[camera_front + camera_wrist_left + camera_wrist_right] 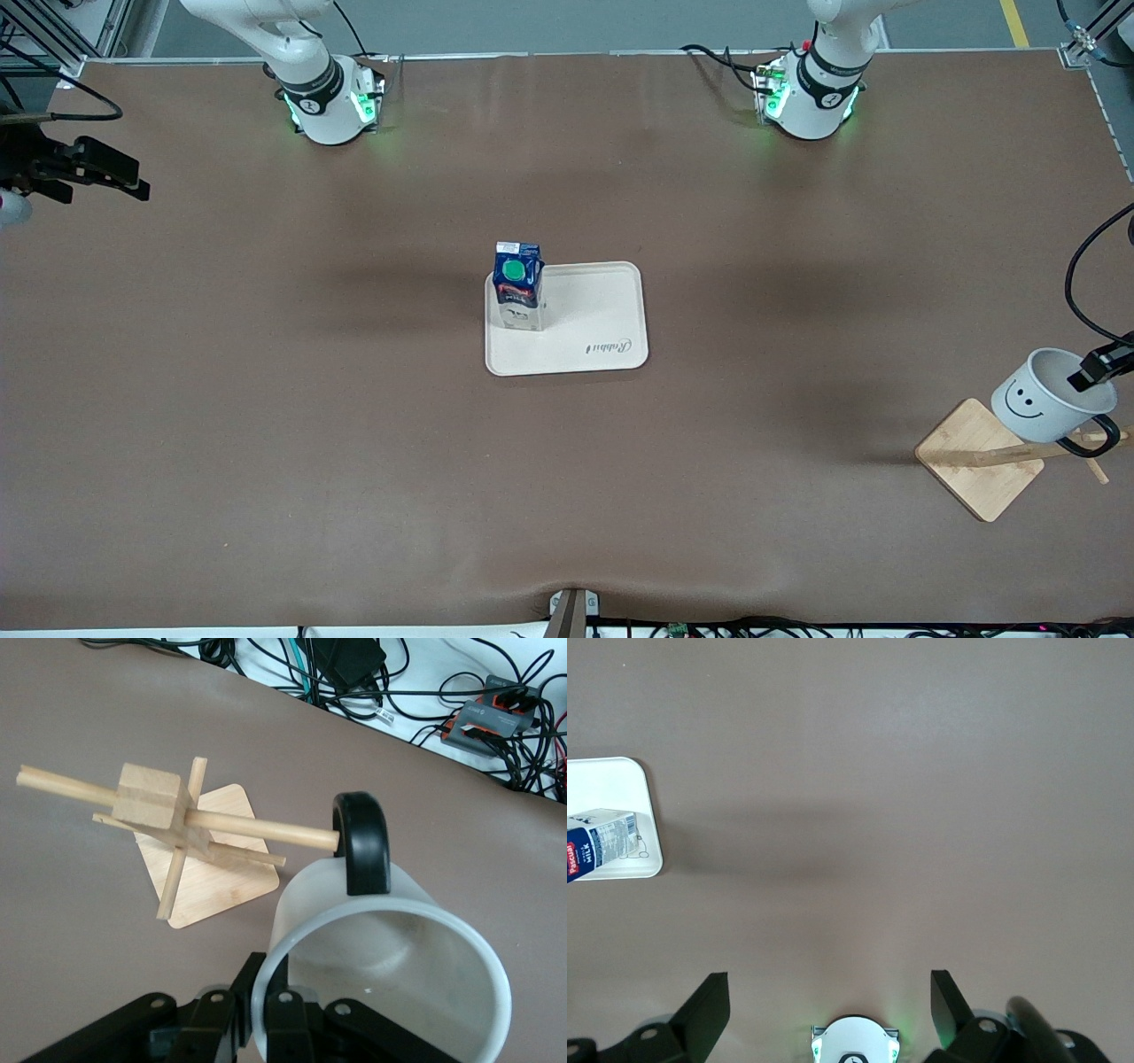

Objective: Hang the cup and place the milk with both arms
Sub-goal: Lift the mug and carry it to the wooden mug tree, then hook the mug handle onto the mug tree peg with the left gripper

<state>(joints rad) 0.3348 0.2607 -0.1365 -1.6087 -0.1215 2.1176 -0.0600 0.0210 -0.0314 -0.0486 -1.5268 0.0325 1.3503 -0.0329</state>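
Now hanging the cup (381, 966).
My left gripper (266, 1014) pinches its rim, handle (363, 842) at the peg (257, 826) tip; right gripper (830, 1010) waits open.

Desk (354, 443): matt brown covering, smooth, slight sheen.
Rack (177, 819): pale unfinished wood, visible grain.
Cup (390, 939): smooth white body, semi-gloss; glossy black handle.
Tray (602, 310): matt cream plastic.
Milk (517, 285): printed paper carton, glossy green plastic cap.

Milk (518, 285) stands on tray (594, 341), mid-table.
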